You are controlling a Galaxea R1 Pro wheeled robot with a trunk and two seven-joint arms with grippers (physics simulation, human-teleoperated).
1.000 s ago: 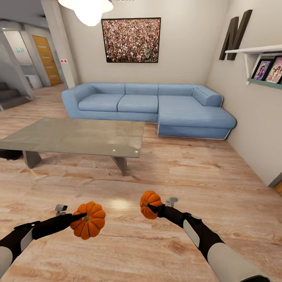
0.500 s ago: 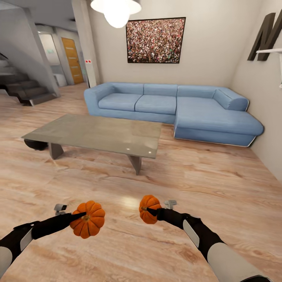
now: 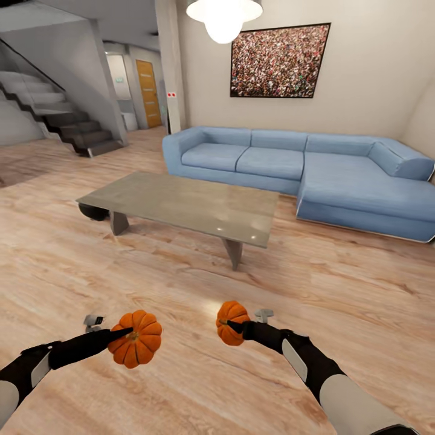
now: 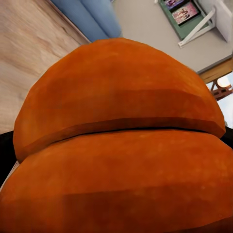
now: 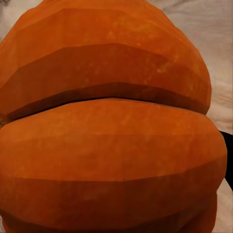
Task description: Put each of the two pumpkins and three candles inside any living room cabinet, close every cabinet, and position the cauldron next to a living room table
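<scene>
Home living room: blue corner sofa (image 3: 314,166), low grey coffee table (image 3: 187,208), light wood plank floor (image 3: 338,272), framed crowd picture (image 3: 279,60) on pale wall, ceiling lamp (image 3: 223,15), staircase (image 3: 54,118) at side.

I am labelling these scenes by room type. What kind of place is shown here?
Most likely a home living room: a blue corner sofa, a low coffee table on a wood plank floor, and a framed picture on the wall. A staircase rises at one side.

The floor (image 3: 338,290) is light wood plank with a soft sheen. On it, the coffee table (image 3: 187,205) looks smooth and glossy; behind that, the sofa (image 3: 302,166) is matt blue cloth.
</scene>
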